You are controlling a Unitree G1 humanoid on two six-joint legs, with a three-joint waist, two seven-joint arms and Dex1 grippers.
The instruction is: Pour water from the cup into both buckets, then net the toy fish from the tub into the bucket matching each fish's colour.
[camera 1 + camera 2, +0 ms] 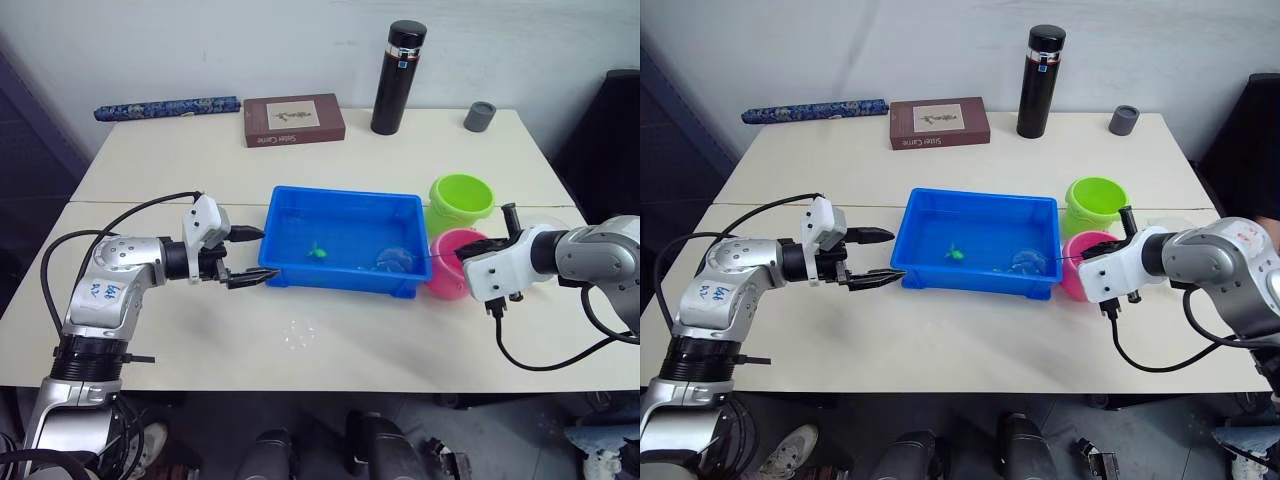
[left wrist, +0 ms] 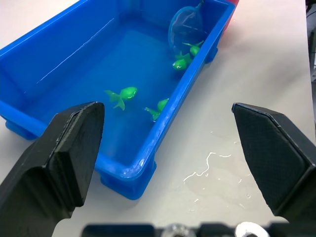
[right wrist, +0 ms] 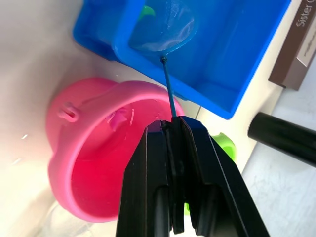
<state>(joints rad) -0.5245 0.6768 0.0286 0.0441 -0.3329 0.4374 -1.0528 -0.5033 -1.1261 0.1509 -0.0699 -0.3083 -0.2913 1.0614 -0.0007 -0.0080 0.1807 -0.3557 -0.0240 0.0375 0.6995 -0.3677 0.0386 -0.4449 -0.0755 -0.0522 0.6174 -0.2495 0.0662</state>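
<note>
A small puddle of spilled water (image 1: 296, 335) is seen on the cream tabletop (image 1: 330, 375) nearest the robot, so the surface there is judged slippery. To the left, the left gripper (image 1: 243, 258) is held just beside the short end of the shallow bright blue rectangular plastic tub (image 1: 340, 205), its two black fingers spread wide and holding nothing. To the right, the right gripper (image 3: 173, 129) is clamped on the thin dark stick handle of the small round hoop net with a light blue rim (image 3: 162, 27). The handle passes over the small round pink plastic bucket (image 3: 98, 163), and the hoop is dipped in the tub at its right end.

Several tiny green plastic toy fish (image 2: 122, 95) are seen inside the tub, some close to the hoop. They are judged very light, wet and slippery, best lifted from beneath with the mesh and not pinched. The net is judged light, its stick thin and probably springy, so a firm hold on the handle, as now, is suitable, and slow lifting is advised.

Just behind the pink bucket stands the small round lime green plastic bucket (image 1: 461, 201), touching or nearly touching it. A faint clear rounded shape (image 1: 545, 222) is seen right of it; whether it is the measuring cup cannot be told.
</note>
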